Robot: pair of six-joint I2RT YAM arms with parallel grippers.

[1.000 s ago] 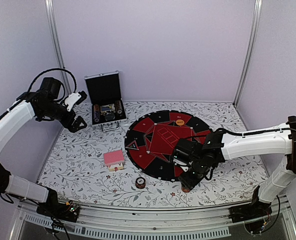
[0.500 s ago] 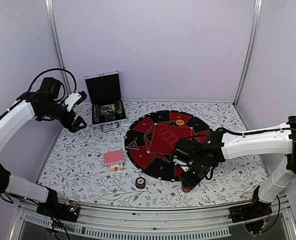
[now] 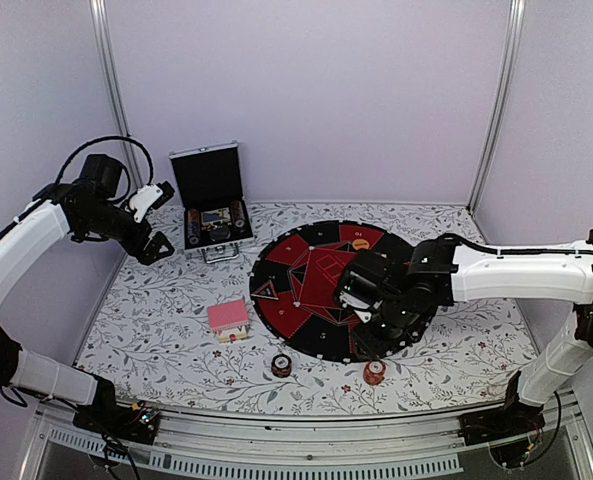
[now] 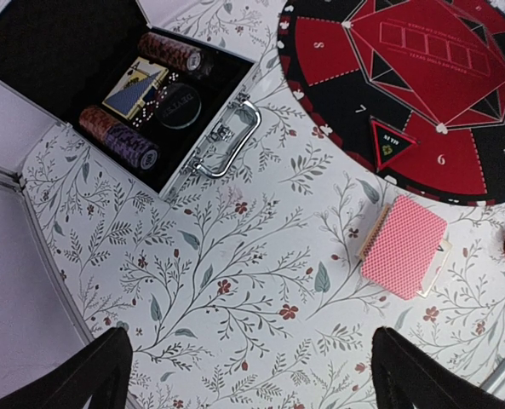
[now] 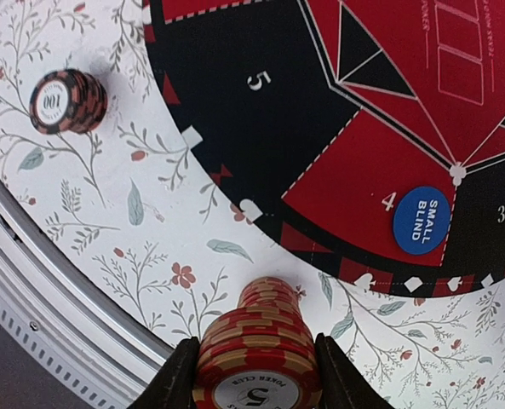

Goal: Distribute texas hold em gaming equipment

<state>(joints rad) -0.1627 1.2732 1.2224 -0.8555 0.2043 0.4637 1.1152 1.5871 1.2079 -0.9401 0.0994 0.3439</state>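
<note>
A red-and-orange chip stack [image 5: 256, 358], its top chip marked 5, is sitting between the right fingers [image 5: 180, 382], which are pressing against both of its sides in the right wrist view. Beneath it, narrower chips of the same colours are running down toward the flowered surface [image 5: 107, 256]. That view is not showing whether they belong to the same pile. The top view is showing a short stack [image 3: 374, 372] lying on the surface just off the near rim of the round mat [image 3: 306, 270], with the right arm hovering over that rim and its fingers hidden there.

A darker stack marked 100 [image 5: 65, 102] is standing on the surface further left. A blue button [image 5: 422, 220] is lying on the mat, seen only from the right wrist. The pink card box [image 4: 403, 247] is resting beside the mat's left edge.

The left fingers [image 4: 99, 375] are spread wide with nothing between them, hanging near the open case [image 4: 56, 43]. The left wrist view and the top view are showing the chip rolls [image 4: 171, 51] and card deck [image 4: 137, 89] inside it.
</note>
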